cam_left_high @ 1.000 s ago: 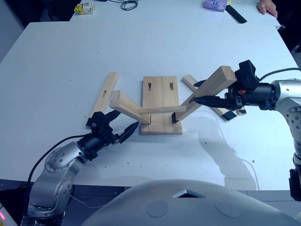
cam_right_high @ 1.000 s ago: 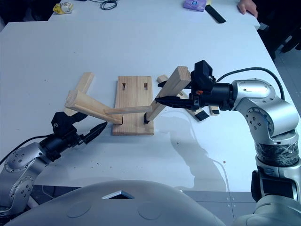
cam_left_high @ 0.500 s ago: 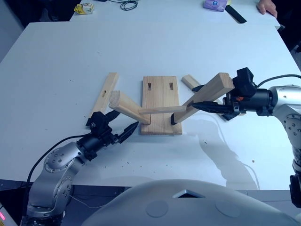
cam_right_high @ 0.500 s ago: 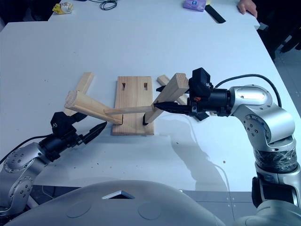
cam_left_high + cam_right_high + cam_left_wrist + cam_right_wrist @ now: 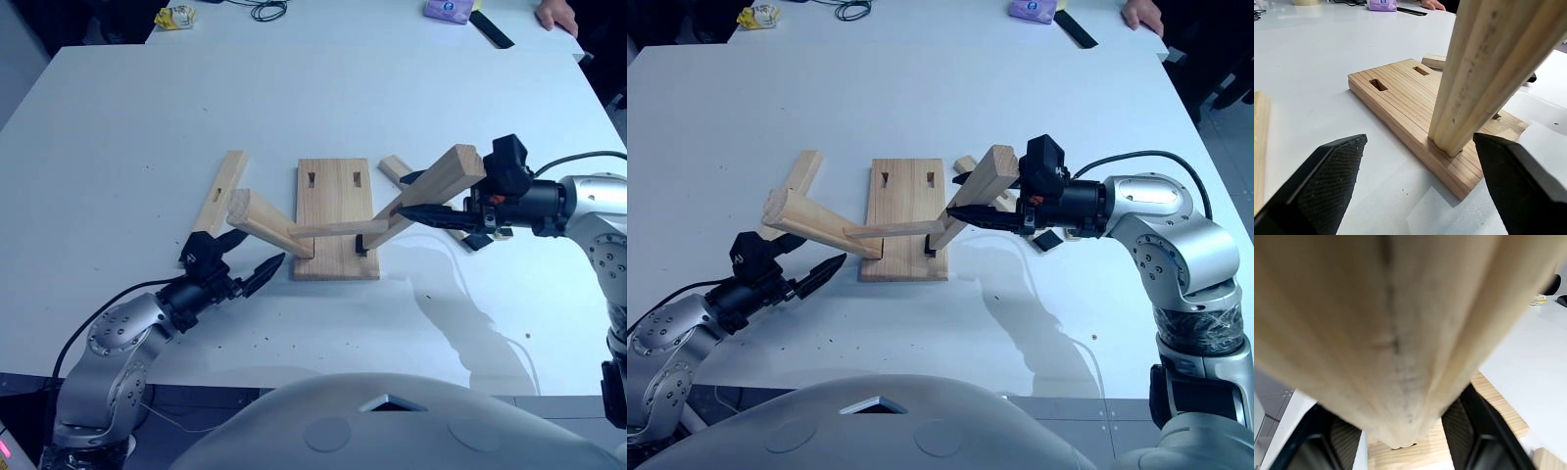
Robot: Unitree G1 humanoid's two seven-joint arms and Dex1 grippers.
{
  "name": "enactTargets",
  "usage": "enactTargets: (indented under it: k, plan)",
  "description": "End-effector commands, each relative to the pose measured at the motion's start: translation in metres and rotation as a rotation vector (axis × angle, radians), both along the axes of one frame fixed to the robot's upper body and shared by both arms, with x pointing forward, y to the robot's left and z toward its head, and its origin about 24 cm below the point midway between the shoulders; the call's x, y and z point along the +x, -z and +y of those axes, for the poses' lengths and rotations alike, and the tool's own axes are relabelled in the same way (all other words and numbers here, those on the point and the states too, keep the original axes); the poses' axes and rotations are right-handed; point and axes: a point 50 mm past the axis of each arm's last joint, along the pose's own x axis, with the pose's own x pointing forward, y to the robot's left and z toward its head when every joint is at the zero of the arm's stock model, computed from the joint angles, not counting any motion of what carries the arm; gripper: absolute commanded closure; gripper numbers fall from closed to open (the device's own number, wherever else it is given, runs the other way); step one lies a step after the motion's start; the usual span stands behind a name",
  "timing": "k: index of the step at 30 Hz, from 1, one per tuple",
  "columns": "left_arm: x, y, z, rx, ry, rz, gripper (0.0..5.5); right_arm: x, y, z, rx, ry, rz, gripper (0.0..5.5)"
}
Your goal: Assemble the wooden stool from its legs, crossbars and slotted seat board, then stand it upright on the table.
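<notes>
1. Right gripper (image 5: 411,194), right of centre in the head view: its two fingers are closed around the right leg (image 5: 436,184) at about mid-length. It comes in from the frame's right, across the leg.
2. Left gripper (image 5: 257,250), lower left of centre: its fingers are spread wide and hold nothing.
3. Governing relation: the right leg's long axis runs from upper right down to lower left. It is tilted, not upright, and its foot meets the near end of the seat board (image 5: 333,191).
4. The left leg (image 5: 266,222) mirrors it, leaning toward the upper left with its foot at the board's near left corner. It lies just beyond the open left fingers, so the left arm is the nearer.
5. The crossbar (image 5: 338,228) spans the two legs above the board's near end.
6. A loose leg (image 5: 220,188) lies flat left of the board, and loose wooden pieces (image 5: 397,168) lie under the right gripper.
7. The table (image 5: 294,88) has open room toward the top of the frame. Judgement: only the right leg still needs fitting.
</notes>
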Motion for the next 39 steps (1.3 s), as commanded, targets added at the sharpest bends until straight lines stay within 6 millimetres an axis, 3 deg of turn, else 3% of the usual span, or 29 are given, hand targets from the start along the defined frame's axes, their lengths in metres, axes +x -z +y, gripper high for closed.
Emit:
enactTargets:
  k: [1,17,39]
  plan:
    - [0.002,-0.001,0.004,0.017,0.006,-0.005,1.48,-0.002,0.002,-0.004,-0.042,-0.002,0.001,3.38]
    - [0.006,-0.004,0.009,0.03,0.007,-0.021,1.48,-0.011,0.008,0.0,-0.078,-0.047,0.006,3.38]
    - [0.005,-0.018,-0.008,0.012,0.052,-0.081,1.48,-0.018,0.025,0.009,-0.153,-0.033,-0.024,3.38]
